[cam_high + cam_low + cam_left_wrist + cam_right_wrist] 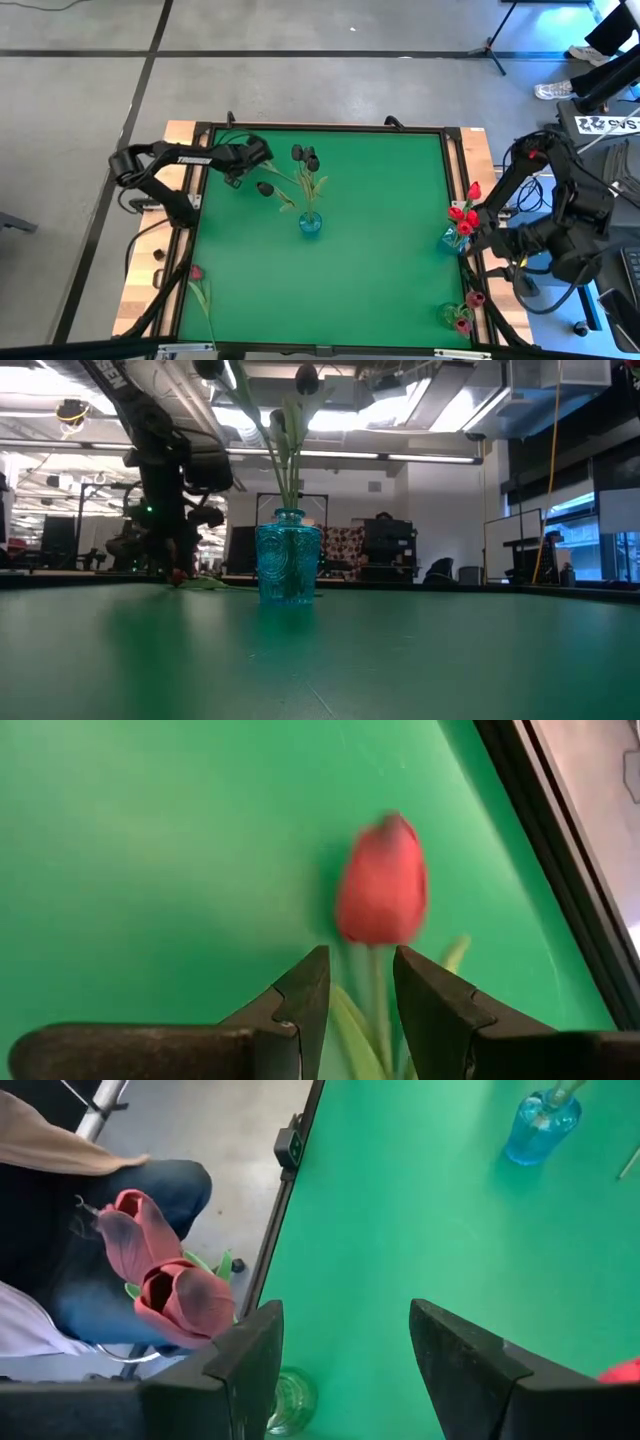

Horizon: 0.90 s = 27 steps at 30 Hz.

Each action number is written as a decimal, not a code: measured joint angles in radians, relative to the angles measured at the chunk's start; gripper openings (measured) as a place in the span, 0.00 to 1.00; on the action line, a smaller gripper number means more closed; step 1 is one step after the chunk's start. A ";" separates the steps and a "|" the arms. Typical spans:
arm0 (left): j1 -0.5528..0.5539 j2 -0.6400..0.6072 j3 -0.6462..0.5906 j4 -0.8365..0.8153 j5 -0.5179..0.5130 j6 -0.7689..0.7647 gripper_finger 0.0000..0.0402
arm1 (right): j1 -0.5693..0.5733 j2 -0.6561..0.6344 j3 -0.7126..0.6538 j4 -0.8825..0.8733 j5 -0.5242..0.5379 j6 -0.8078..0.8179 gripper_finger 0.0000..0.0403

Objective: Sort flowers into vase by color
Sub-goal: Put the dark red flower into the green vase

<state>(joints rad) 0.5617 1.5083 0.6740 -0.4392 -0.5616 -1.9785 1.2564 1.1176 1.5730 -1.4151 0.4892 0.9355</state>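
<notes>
The blue vase (310, 223) holds black tulips (305, 155) (left claw (358, 982) reaches for a red tulip's (382, 894) stem; right claw (345, 1350) released).

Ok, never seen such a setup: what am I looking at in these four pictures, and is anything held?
Two robot arms work at a green table. One picture looks down from above, one level across the table, two from the wrists. A blue vase mid-table holds black tulips; at the right edge stand red tulips and maroon-pink tulips in vases. One flower lies at the left edge. The right gripper is open, empty. A red tulip shows just ahead of the left gripper; it is not held.
</notes>
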 joint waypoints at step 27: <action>0.042 0.184 0.155 -0.100 0.053 0.091 0.08 | 0.000 0.000 0.000 0.001 -0.012 0.065 0.54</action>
<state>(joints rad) 0.6037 1.6924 0.8291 -0.5391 -0.5089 -1.8871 1.2564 1.1175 1.5726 -1.4138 0.4770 1.0002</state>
